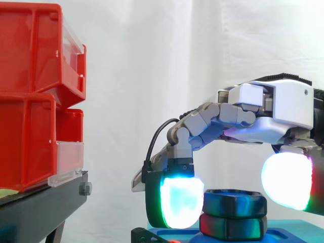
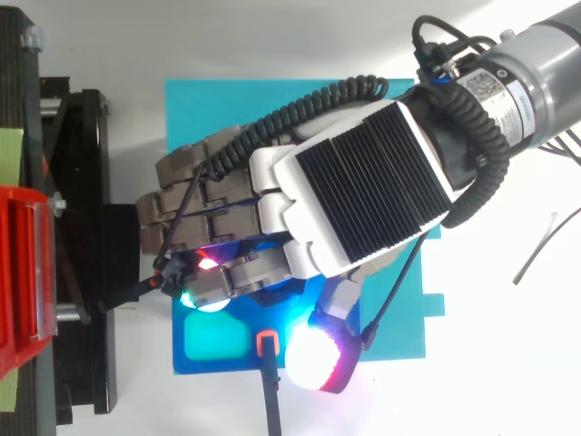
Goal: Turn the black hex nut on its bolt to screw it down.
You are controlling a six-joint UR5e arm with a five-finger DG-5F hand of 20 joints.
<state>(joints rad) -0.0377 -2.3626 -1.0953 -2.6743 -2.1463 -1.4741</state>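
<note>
Side view: hand (image 1: pixel 283 109) enters from 3 o'clock, its fingers curled downward; black hex nut (image 1: pixel 234 201) sits at 5 o'clock in the frame, stacked directly on a second dark hex piece (image 1: pixel 233 227), which stands on a blue base (image 1: pixel 298 232); a glowing cyan-white fingertip pad (image 1: pixel 179 200) presses the nut's 9 o'clock flank, and the white thumb pad (image 1: pixel 286 179) is still clear of its 3 o'clock edge, so the hand is open around the nut; red bins (image 1: pixel 30 101) are stacked at 9 o'clock on a black stand (image 1: pixel 40 207). Top view: the hand (image 2: pixel 354 191) reaches in from 2 o'clock over a cyan mat (image 2: pixel 209 109) and covers the nut; the thumb pad (image 2: pixel 313 359) glows at 6 o'clock beside the blue base (image 2: pixel 218 350); a red bin (image 2: pixel 23 272) and the black stand (image 2: pixel 86 227) lie at 9 o'clock.
</note>
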